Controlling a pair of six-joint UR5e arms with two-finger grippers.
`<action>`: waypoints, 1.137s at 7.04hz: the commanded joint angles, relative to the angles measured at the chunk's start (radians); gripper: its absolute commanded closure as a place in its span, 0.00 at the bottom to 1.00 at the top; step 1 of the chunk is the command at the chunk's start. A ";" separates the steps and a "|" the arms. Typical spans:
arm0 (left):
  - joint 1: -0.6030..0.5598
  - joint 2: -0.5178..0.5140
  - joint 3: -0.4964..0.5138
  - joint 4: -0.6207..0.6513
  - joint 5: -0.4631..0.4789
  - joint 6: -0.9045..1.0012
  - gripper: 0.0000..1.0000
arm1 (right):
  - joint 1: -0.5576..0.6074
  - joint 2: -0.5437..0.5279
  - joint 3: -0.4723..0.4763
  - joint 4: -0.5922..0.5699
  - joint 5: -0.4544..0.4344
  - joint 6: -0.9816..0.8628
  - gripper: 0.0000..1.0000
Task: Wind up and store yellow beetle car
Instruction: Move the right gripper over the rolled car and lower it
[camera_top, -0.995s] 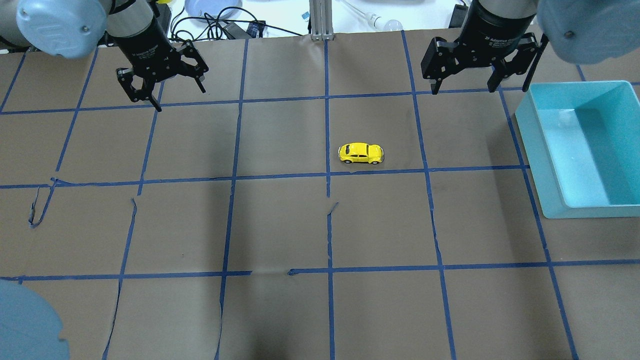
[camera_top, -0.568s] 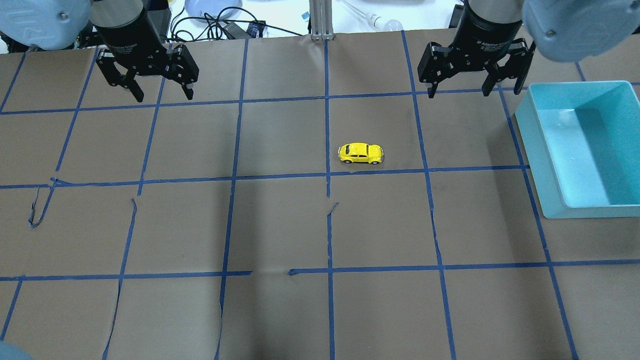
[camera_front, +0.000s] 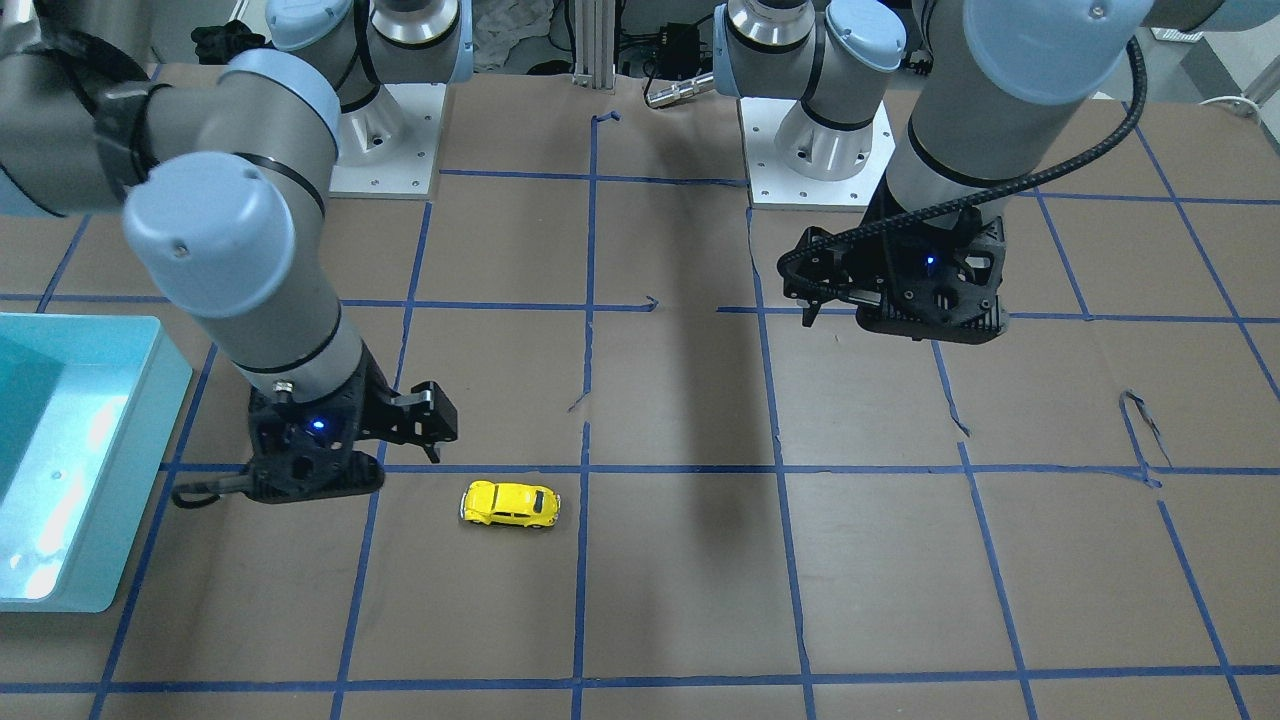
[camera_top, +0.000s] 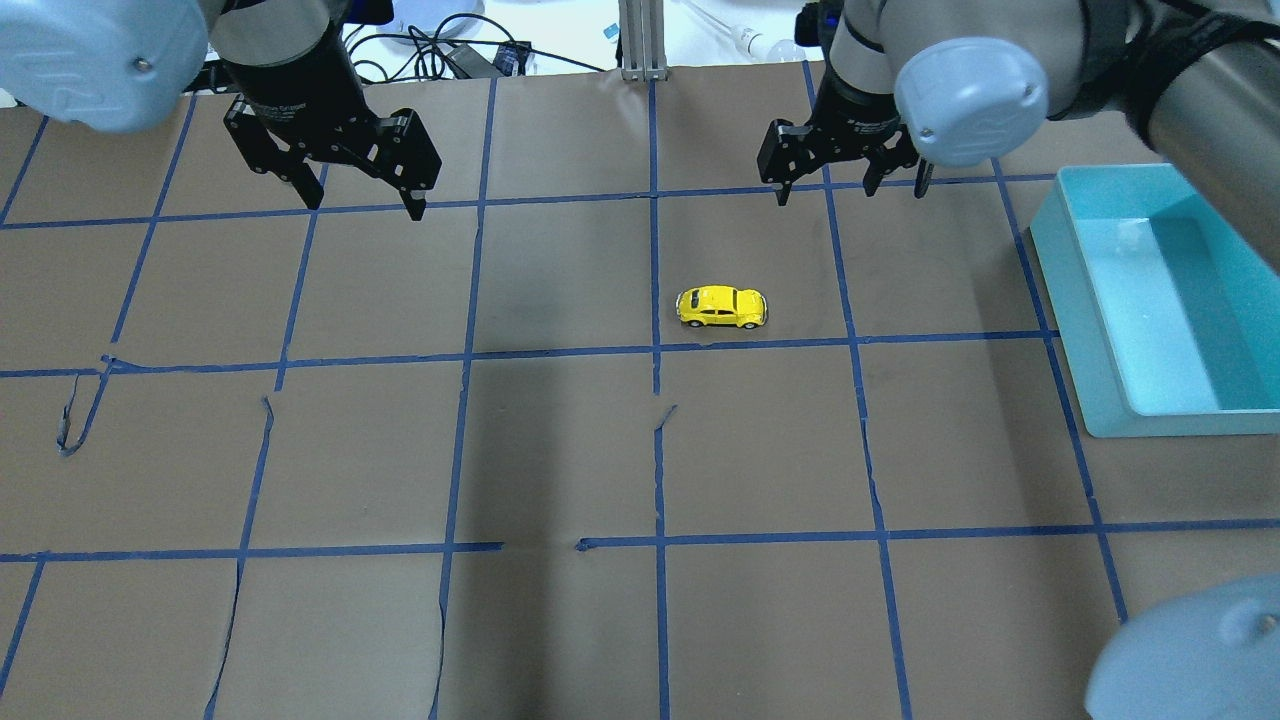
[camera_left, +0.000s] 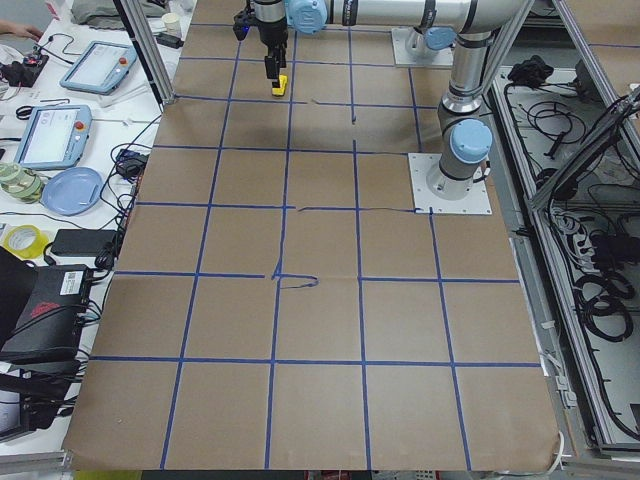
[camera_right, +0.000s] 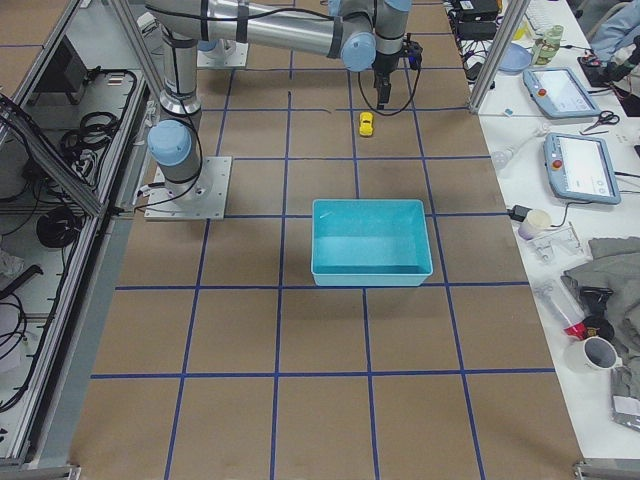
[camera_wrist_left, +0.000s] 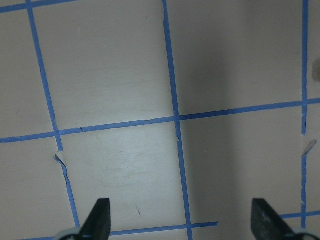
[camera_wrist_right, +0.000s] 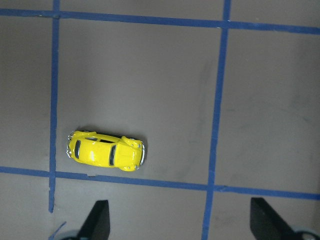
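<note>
Here the small glossy yellow beetle-shaped toy car (camera_top: 722, 307) sits on its wheels near the middle of the brown paper-covered counter (camera_top: 560, 450), apart from the right tool (camera_top: 850, 190) and the left tool (camera_top: 365, 205), both spread wide and empty above it.

Brown paper-covered table (camera_top: 560, 450), blue tape grid (camera_top: 655, 197), cluttered side bench (camera_left: 110, 105)
</note>
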 joint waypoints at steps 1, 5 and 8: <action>-0.003 0.017 -0.011 0.001 -0.051 -0.008 0.00 | 0.073 0.072 0.003 -0.054 0.012 -0.180 0.00; 0.011 0.055 -0.051 0.004 -0.024 0.007 0.00 | 0.138 0.129 0.099 -0.224 0.081 -1.020 0.00; 0.011 0.085 -0.103 0.053 -0.021 -0.051 0.00 | 0.138 0.204 0.119 -0.304 -0.029 -1.368 0.02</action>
